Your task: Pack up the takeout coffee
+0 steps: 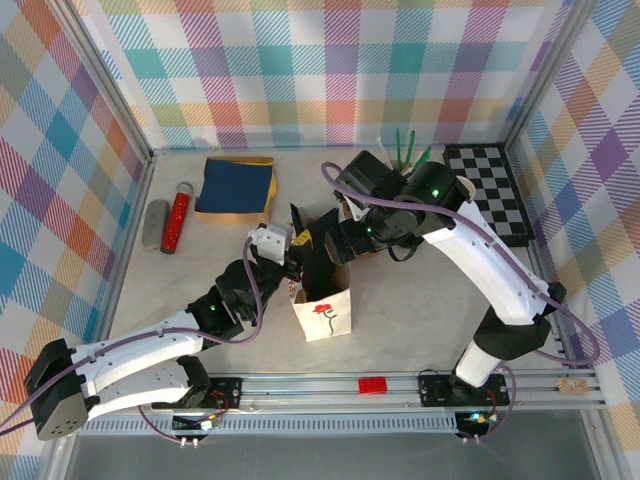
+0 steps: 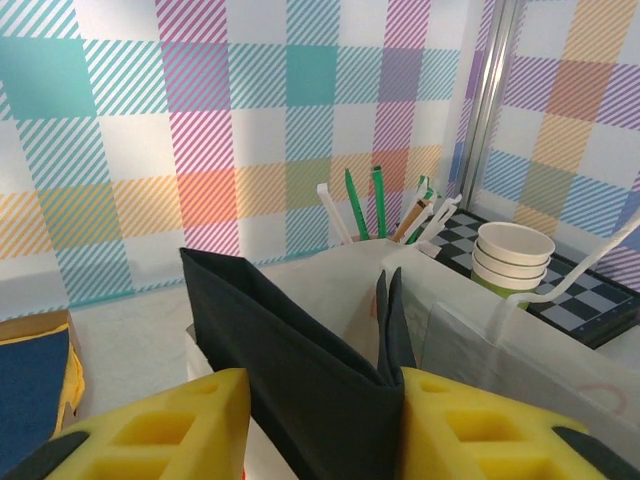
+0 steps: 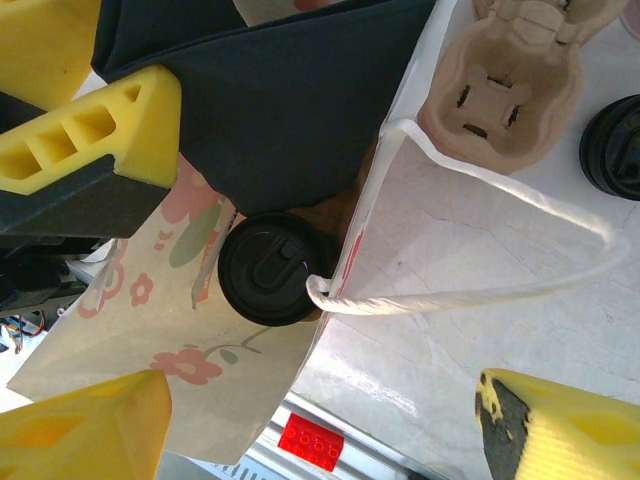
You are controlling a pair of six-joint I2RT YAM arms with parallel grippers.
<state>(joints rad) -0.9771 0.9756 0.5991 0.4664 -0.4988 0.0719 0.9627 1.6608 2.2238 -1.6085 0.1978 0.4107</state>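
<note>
The takeout coffee (image 3: 272, 268) stands inside the white flowered paper bag (image 1: 325, 312), its round black lid facing up at me. A black folded napkin (image 2: 300, 350) rises from the bag's mouth. My left gripper (image 2: 322, 390) straddles that napkin; its yellow jaws stand apart, and the cloth spreads in a loose V between them. The left fingers (image 3: 110, 130) also show in the right wrist view, above the bag. My right gripper (image 3: 320, 430) hovers open over the bag's edge and holds nothing. The bag's white cord handle (image 3: 480, 290) loops out just beyond it.
A cardboard cup carrier (image 3: 505, 90) and a loose black lid (image 3: 615, 145) lie beside the bag. Stacked paper cups (image 2: 512, 258) and straws (image 2: 378, 205) stand at the back by a checkered mat (image 1: 490, 190). A blue cloth (image 1: 235, 186) and red tube (image 1: 178, 216) lie at far left.
</note>
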